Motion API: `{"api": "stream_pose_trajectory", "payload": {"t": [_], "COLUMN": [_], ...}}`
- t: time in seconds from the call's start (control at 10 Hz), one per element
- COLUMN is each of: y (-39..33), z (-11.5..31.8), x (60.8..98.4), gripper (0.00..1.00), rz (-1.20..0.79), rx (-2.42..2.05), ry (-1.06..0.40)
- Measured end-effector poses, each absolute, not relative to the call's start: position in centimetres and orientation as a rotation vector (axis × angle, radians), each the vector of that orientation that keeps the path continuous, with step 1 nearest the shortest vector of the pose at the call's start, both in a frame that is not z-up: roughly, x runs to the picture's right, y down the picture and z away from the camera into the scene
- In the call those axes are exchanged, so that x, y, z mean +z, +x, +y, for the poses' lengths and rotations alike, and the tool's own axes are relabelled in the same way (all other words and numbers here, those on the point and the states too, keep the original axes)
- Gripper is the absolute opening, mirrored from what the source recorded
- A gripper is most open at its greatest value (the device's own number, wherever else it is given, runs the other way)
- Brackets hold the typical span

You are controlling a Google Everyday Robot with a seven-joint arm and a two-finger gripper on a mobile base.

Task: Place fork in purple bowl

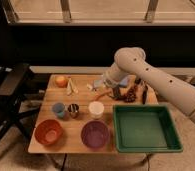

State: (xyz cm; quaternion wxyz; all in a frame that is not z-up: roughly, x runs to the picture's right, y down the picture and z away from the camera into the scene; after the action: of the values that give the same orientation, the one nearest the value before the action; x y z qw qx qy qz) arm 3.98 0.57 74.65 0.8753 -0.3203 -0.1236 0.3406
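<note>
While the purple bowl [95, 134] sits at the table's [76, 131] front edge, the gripper [98, 86] hovers near the carrot [104, 93]; its claw's state cannot be told

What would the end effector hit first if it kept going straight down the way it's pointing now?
Probably the wooden table near its far edge, close to the carrot. The end effector hangs low over that spot, pointing down. Depth is unclear from this view, so it could meet the carrot instead.
</note>
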Motion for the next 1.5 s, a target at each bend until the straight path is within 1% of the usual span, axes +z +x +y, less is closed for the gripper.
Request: {"api": "stream_pose_trajectory", "payload": {"t": [0.3,0.8,1.2,1.3,1.5], "y": [3.2,1.5,0.0,0.0,0.4], "z": [1.1,7.9,12.4,13.7,16.3], "x": [74.3,69.2,68.6,68.8,69.3], "gripper": [0.14,0.14,0.14,0.17,0.38], "rz": [-0.247,-0.271,-0.283,-0.273,-0.258], "rx": [0.665,0.535,0.483,0.479,0.465], "ry": [-0.683,-0.735,-0.785,-0.799,-0.83]}}
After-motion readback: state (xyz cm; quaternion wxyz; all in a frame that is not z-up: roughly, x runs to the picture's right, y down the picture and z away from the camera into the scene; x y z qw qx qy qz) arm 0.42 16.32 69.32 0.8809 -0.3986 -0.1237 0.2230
